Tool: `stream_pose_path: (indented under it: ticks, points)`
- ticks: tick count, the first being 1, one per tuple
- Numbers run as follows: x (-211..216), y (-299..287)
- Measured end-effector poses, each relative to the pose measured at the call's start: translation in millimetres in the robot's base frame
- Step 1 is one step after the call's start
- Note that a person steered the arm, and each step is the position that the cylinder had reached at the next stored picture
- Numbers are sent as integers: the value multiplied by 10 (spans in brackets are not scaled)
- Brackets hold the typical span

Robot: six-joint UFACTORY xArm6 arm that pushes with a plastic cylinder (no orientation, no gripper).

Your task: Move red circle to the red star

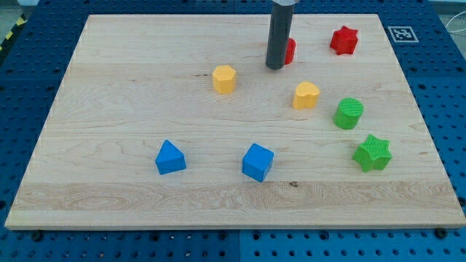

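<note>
The red circle [290, 50] lies near the view's top, mostly hidden behind my rod; only its right edge shows. The red star [344, 40] sits to its right, near the board's top right corner, about a block's width of bare wood between them. My tip [274, 67] rests on the board at the red circle's left side, touching or almost touching it.
A yellow hexagon [224, 78] and a yellow heart [306, 95] lie below my tip. A green circle [349, 113] and a green star [372, 153] sit at the right. A blue triangle [170, 157] and a blue cube [257, 161] lie lower down.
</note>
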State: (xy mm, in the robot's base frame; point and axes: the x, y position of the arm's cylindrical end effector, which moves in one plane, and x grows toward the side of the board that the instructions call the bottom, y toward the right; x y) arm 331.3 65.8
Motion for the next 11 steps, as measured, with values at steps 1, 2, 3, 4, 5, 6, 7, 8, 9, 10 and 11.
stream_pose_path:
  ticks: [1, 2, 3, 4, 5, 6, 7, 8, 9, 10, 11]
  points:
    - [-349, 30]
    - [-561, 370]
    - [-658, 712]
    - [-631, 824]
    - [-504, 804]
    - [-398, 817]
    - [-442, 976]
    - [-621, 994]
    - [-770, 1003]
    - [-907, 1111]
    - [-694, 1113]
